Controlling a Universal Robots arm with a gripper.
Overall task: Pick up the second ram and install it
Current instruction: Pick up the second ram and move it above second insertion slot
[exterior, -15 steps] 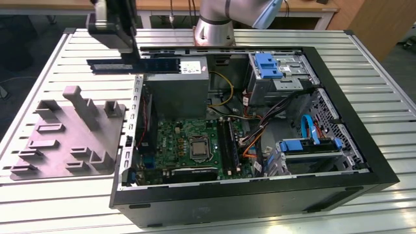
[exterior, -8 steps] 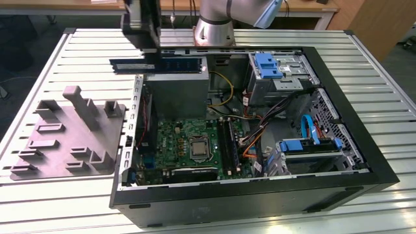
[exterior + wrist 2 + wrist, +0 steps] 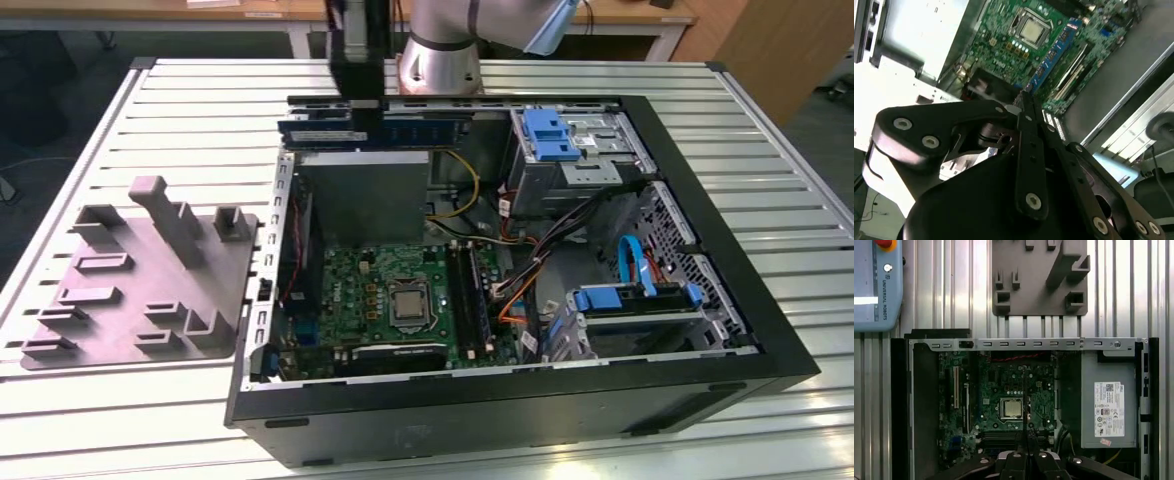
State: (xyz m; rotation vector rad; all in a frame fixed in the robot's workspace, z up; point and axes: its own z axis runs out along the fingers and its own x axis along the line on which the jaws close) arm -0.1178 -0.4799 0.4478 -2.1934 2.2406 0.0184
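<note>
Black gripper (image 3: 366,118) clamped tight on the long blue-green circuit-board ram stick (image 3: 427,128), upper centre of the exterior view, above the grey metal power-supply box (image 3: 367,195).

Even overhead room light: bright on the slatted aluminium table (image 3: 747,110), with a mild sheen along its ribs. The computer case (image 3: 534,400) walls shade the motherboard (image 3: 387,290). In the second wrist view, sheet metal (image 3: 894,85) blows out to white and the gripper (image 3: 1026,97) linkage sits near-black
</note>
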